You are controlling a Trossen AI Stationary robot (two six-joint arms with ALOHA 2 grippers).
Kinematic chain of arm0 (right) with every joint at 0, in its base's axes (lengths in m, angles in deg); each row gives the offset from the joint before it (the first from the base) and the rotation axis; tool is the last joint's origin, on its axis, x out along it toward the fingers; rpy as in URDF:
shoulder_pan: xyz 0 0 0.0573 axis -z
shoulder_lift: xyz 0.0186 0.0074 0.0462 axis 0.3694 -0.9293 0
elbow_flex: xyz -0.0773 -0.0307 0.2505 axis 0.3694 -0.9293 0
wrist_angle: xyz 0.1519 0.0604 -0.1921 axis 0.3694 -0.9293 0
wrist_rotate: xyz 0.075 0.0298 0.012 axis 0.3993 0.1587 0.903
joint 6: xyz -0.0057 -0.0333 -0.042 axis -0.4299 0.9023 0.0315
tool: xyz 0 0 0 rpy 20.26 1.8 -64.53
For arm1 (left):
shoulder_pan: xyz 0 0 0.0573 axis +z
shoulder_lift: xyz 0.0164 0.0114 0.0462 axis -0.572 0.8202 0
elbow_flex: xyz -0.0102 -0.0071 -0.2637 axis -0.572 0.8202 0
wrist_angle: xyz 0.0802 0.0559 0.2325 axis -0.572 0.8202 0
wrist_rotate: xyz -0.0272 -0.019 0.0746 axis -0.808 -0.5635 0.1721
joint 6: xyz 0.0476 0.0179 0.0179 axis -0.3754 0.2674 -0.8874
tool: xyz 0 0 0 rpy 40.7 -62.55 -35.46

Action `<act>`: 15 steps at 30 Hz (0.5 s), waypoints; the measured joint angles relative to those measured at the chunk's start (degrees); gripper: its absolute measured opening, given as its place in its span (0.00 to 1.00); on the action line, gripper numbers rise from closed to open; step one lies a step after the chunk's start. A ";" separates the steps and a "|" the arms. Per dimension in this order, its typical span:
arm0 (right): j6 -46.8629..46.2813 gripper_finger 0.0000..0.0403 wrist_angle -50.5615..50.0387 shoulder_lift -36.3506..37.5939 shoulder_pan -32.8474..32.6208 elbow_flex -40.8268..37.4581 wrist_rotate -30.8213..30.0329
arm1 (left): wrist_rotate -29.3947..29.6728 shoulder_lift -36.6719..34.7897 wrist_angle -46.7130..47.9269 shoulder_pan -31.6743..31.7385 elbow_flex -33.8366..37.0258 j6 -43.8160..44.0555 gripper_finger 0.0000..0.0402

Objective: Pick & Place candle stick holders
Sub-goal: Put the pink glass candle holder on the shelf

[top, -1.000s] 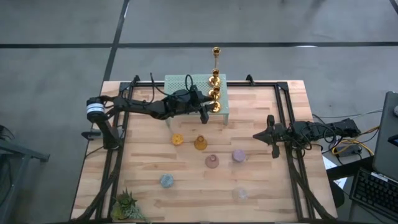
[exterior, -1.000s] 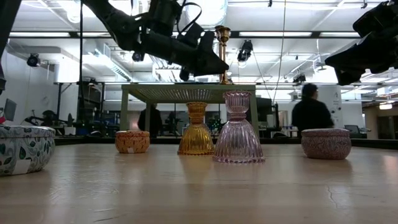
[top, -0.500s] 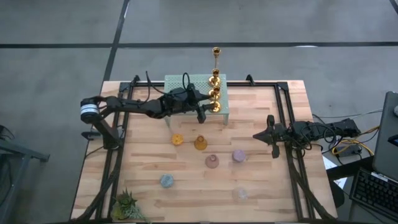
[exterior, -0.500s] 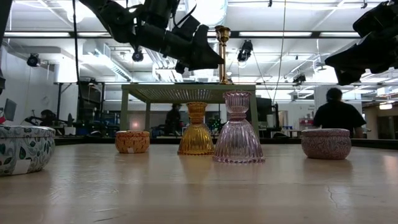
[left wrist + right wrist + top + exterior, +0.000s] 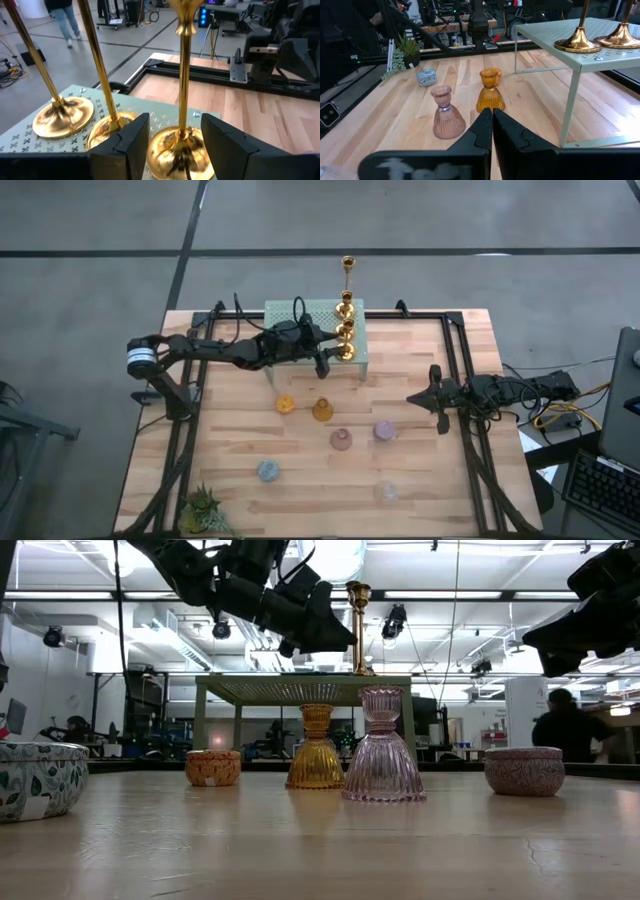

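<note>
Three gold candlesticks (image 5: pixel 178 145) on one mint-green stand (image 5: pixel 300 315). Six squat holders on the worktop (image 5: pixel 440 480), one of each colour: orange holder (image 5: pixel 285 404), amber holder (image 5: pixel 321 410), pink holder (image 5: pixel 342 440), purple holder (image 5: pixel 383 430), blue holder (image 5: pixel 268 471), clear holder (image 5: pixel 386 492). Nine holders altogether. One spiky green plant (image 5: pixel 203 508). Two arms, one pincer apiece: left pincer (image 5: pixel 174 122), right pincer (image 5: pixel 492 114). People in the room behind.
</note>
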State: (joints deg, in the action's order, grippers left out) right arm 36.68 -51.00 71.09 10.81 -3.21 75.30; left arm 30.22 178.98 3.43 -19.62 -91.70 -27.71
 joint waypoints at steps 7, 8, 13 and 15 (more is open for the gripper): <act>0.00 0.02 0.01 0.00 0.00 0.00 0.00 | 0.03 -1.77 1.63 0.00 0.00 -1.16 0.46; 0.00 0.02 0.00 0.00 0.00 0.00 0.00 | 0.05 -2.19 2.41 0.00 0.00 -1.20 0.46; 0.01 0.02 0.00 0.00 0.01 0.00 0.00 | 0.07 -5.05 4.33 0.00 0.08 -1.51 0.46; 0.00 0.02 0.01 -0.02 0.00 0.00 0.00 | 0.07 -6.61 4.84 0.00 0.83 -1.64 0.46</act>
State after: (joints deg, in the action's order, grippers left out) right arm 36.68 -50.99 71.06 10.81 -3.21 75.30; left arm 30.28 172.38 8.27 -19.62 -90.87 -29.36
